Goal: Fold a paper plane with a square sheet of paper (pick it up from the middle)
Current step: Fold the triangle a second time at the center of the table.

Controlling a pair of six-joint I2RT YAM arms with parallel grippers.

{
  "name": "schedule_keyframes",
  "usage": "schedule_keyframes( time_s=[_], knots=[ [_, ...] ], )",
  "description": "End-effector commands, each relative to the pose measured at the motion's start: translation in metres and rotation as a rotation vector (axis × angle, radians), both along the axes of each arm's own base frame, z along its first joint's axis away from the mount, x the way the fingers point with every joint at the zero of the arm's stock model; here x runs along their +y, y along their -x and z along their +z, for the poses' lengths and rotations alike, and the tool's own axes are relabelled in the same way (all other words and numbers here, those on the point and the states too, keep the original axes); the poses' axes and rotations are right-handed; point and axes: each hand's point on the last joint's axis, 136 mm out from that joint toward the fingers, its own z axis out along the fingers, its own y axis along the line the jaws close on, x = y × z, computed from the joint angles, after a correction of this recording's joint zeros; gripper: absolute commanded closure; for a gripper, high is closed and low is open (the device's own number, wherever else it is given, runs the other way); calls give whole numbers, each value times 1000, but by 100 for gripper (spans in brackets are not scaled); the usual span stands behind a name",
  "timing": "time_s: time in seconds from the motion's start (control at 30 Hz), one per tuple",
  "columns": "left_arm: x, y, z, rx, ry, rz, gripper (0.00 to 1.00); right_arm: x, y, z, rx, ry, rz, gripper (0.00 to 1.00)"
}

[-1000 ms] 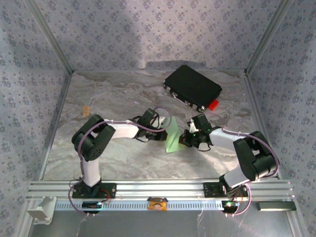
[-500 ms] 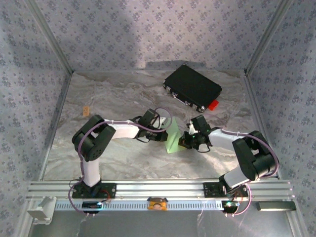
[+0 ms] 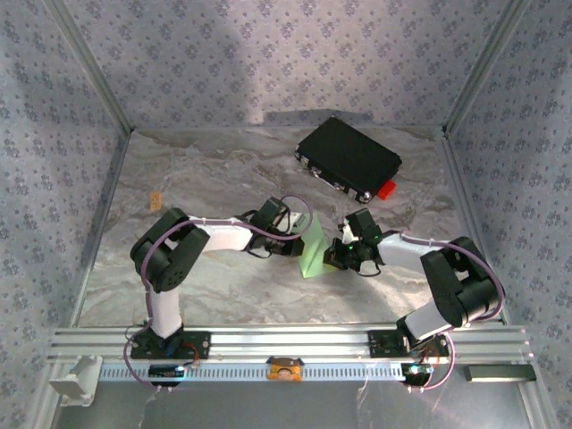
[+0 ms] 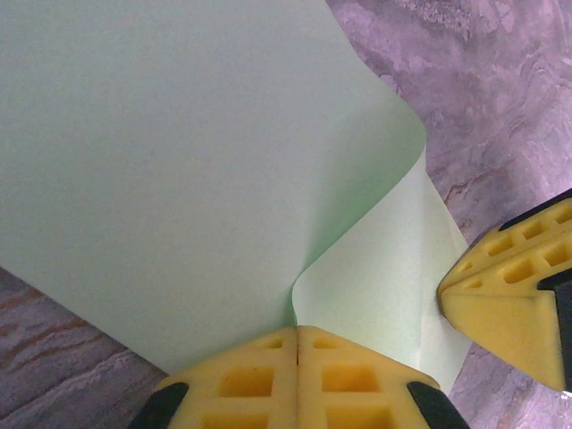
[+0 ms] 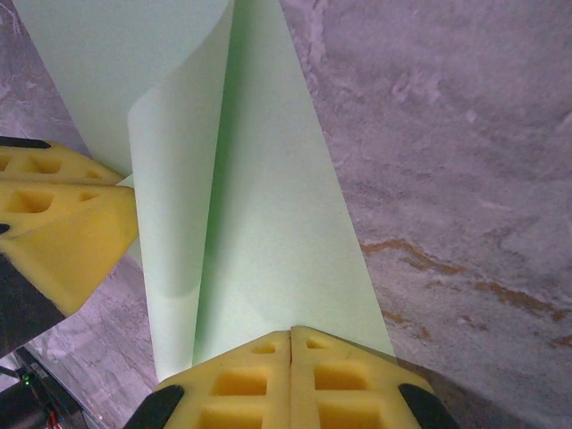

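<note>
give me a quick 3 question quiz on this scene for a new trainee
1. True or false: the left gripper and the right gripper are both shut on the square sheet of paper.
2. Where does the black case lie? A) far right part of the table; B) near left corner; C) under the paper.
3. Fill in: the small tab beside the case is ____.
Key: 1 true; 2 A; 3 red.
</note>
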Motion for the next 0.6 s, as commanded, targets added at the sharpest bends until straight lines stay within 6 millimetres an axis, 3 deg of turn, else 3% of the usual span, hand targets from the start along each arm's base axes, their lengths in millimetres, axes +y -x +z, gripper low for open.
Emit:
schedule_keyframes(
  time_s=[0.0,0.2,0.57],
  knots=[
    [-3,-5,17,-50,3,-10,100,-8,7,-10,24,43,-5,100],
    [0,-9,25,-84,0,6,100,-7,6,-9,25,36,-5,100],
    [-8,-6,12,-35,1,-36,100,-8,6,-10,25,35,-5,100]
  ],
)
